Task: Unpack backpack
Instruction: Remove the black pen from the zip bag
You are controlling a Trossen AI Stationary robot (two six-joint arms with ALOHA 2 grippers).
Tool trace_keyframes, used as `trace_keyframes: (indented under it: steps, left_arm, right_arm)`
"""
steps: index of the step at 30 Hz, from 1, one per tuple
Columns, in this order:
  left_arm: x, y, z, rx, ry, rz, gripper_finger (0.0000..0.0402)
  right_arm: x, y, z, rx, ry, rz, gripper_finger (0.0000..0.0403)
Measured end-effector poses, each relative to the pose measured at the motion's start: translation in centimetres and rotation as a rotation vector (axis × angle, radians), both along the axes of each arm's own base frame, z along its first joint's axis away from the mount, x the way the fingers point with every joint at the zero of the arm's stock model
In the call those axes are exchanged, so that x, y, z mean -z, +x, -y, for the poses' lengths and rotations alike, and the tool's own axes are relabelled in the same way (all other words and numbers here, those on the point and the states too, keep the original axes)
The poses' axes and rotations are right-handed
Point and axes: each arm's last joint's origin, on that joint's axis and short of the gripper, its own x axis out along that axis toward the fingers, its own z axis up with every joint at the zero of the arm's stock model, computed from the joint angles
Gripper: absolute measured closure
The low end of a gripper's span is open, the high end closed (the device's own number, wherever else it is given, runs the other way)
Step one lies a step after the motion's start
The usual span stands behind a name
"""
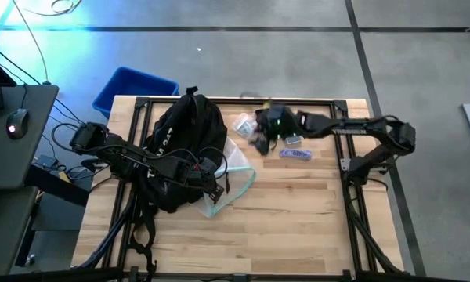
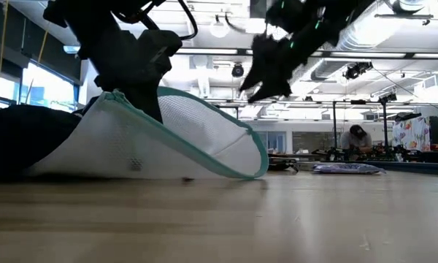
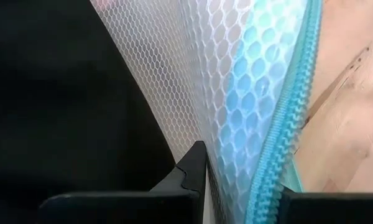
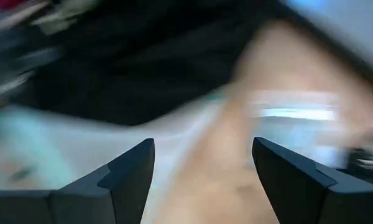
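High view: I see the backpack (image 1: 184,153) lying on the left half of the wooden table (image 1: 298,211), its far end just beside the blue bin (image 1: 133,88) that sits off the table's far-left corner. My left gripper (image 1: 213,188) is at the backpack's near right edge, on a white mesh pouch with teal zipper trim (image 1: 233,176) that spreads out to the backpack's right. My right gripper (image 1: 266,135) hangs over the far middle of the table, near a clear packet (image 1: 243,124) and a small blue-printed packet (image 1: 295,153). Low view: the mesh pouch (image 2: 168,139) arches up off the tabletop with the left gripper (image 2: 135,69) at its raised top edge; the backpack (image 2: 22,139) is the dark mass at left; the right gripper (image 2: 266,69) is in the air, clear of the table; a person (image 2: 359,140) sits far back in the room. Left wrist view: the fingers (image 3: 189,174) are closed narrow on the pouch's mesh (image 3: 236,93) right beside the teal zipper (image 3: 286,124), black backpack fabric (image 3: 56,93) alongside. Right wrist view: the fingers (image 4: 127,174) stand wide apart, holding nothing, above the table; the picture is blurred.
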Motion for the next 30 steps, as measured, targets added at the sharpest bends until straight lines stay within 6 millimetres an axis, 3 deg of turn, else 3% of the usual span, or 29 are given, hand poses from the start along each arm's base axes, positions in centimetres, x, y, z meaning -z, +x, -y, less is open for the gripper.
trace_keyframes:
  steps: [6,10,16,21,26,30]
  left_arm:
    - [-0.3,0.4,0.1,0.007,-0.008,0.048,0.0402]
    - [-0.6,0.8,0.2,-0.01,-0.048,0.099,0.0402]
    - [-0.8,1.0,0.5,0.007,-0.075,0.127,0.0402]
    - [-0.3,1.1,0.6,0.033,-0.054,0.108,0.0402]
    - [0.7,1.4,0.7,0.077,-0.028,0.071,0.0402]
    - [1.4,1.6,0.8,0.103,-0.029,0.051,0.0402]
  right_arm:
    - [0.3,1.0,-10.2,-0.335,0.045,-0.006,0.0149]
    - [2.3,1.4,-14.1,-0.213,0.018,-0.069,0.0149]
    - [6.1,3.2,-16.0,0.14,0.047,-0.042,0.0149]
    - [9.1,5.3,-16.8,0.241,0.137,0.062,0.0149]
    - [12.3,5.6,-16.5,0.36,0.158,0.009,0.0149]
    - [13.5,5.8,-16.4,0.366,0.145,-0.002,0.0149]
